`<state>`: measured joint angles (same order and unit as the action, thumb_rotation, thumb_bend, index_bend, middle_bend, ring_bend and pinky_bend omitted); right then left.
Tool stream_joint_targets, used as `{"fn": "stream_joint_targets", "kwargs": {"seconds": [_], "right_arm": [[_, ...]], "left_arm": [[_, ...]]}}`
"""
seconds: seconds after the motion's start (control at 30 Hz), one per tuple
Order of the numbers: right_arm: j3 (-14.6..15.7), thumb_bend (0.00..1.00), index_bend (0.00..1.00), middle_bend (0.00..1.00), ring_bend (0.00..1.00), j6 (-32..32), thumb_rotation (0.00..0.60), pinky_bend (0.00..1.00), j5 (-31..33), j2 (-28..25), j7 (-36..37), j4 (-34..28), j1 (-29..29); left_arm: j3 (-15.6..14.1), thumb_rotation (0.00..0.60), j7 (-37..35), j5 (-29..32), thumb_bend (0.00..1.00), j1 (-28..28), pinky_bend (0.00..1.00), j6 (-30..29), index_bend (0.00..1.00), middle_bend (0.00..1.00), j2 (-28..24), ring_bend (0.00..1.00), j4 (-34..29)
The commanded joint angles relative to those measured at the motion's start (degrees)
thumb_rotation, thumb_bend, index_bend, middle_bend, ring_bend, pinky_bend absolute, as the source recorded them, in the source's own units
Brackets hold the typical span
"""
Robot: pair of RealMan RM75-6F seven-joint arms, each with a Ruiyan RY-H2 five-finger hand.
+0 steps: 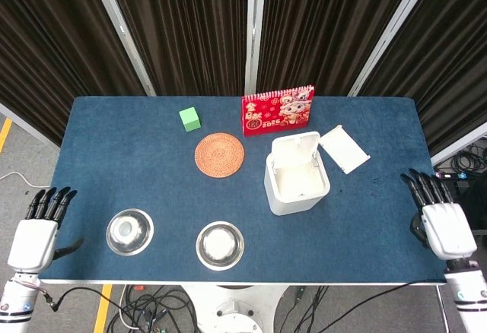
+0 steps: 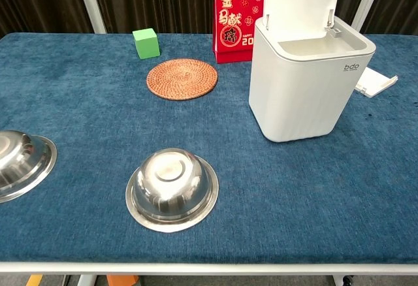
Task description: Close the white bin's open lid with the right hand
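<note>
Fingers on the right hand (image 1: pixel 443 226) are spread, holding nothing, at the bench's 4 o'clock; bin (image 1: pixel 297 185) lid (image 1: pixel 297 149) not yet closed.

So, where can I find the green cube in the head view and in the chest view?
Head view: green cube, far left part of the table, left of the red calendar.
Chest view: green cube, upper left, behind the woven coaster.
Shared landmark: the red calendar.

Bright, even overhead light, soft shadows, sharp focus; glare glints on the steel bowls (image 2: pixel 172 190).
</note>
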<state>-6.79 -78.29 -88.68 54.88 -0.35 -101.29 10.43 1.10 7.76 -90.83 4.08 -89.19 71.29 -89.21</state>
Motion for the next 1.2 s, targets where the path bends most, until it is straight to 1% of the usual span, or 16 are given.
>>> {"fn": "stream_joint_targets", "kwargs": {"seconds": [0.03,0.13,0.2,0.23,0.33,0.43,0.67,0.83,1.0,1.13,1.2], "right_arm": [[-5.9,1.00,0.00,0.00,0.00,7.3,0.600,0.00,2.2,-6.8,2.5,-6.2,7.4],[-9.7,1.00,0.00,0.00,0.00,13.7,0.600,0.00,6.8,-10.0,3.1,-9.1,12.8],[-11.6,1.00,0.00,0.01,0.00,17.9,0.600,0.00,10.4,-11.1,4.0,-10.6,16.0],[-12.5,1.00,0.00,0.01,0.00,21.0,0.600,0.00,12.7,-11.7,4.2,-11.3,18.2],[-14.0,1.00,0.00,0.00,0.00,28.6,0.600,0.00,18.3,-12.5,3.3,-12.2,23.4],[-14.4,1.00,0.00,0.00,0.00,33.6,0.600,0.00,22.6,-11.5,0.6,-11.7,28.1],[-13.4,1.00,0.00,0.00,0.00,38.7,0.600,0.00,31.9,-7.5,-6.4,-10.3,36.5],[-11.1,1.00,0.00,0.00,0.00,42.4,0.600,0.00,40.0,-5.9,-10.1,-9.5,42.0],[-8.8,1.00,0.00,0.01,0.00,40.8,0.600,0.00,44.9,-5.0,-13.7,-9.6,45.4],[-6.7,1.00,0.00,0.05,0.00,38.8,0.600,0.00,48.3,-5.2,-16.4,-10.6,46.9],[-6.3,1.00,0.00,0.08,0.00,38.1,0.600,0.03,48.8,-5.6,-16.6,-11.3,47.1]], "left_arm": [[-0.3,0.600,-0.1,0.4,0.00,-0.1,0.08,0.5,0.10,0.08,-0.5,0.04,-0.6],[-0.1,0.600,-0.4,0.7,0.00,-0.2,0.08,0.3,0.10,0.08,-0.5,0.04,-0.5],[0.0,0.600,-0.5,0.9,0.00,-0.2,0.08,0.2,0.10,0.08,-0.4,0.04,-0.3],[0.1,0.600,-0.5,1.0,0.00,-0.2,0.08,0.3,0.10,0.08,-0.3,0.04,-0.2],[0.1,0.600,-0.5,1.1,0.00,-0.1,0.08,0.5,0.10,0.08,-0.2,0.04,0.1],[0.1,0.600,-0.6,1.1,0.00,-0.1,0.08,0.5,0.10,0.08,-0.1,0.04,0.3],[0.1,0.600,-0.8,1.2,0.00,-0.1,0.08,0.7,0.10,0.08,0.0,0.04,0.6],[0.0,0.600,-1.4,1.5,0.00,-0.1,0.08,1.1,0.10,0.08,0.3,0.04,1.2],[0.0,0.600,-2.2,1.8,0.00,-0.2,0.08,1.0,0.10,0.08,0.4,0.04,1.8],[-0.2,0.600,-2.4,1.9,0.00,-0.4,0.08,1.1,0.10,0.08,0.2,0.04,1.9],[-0.2,0.600,-2.6,2.1,0.00,-0.4,0.08,1.3,0.10,0.08,0.2,0.04,2.0]]}}
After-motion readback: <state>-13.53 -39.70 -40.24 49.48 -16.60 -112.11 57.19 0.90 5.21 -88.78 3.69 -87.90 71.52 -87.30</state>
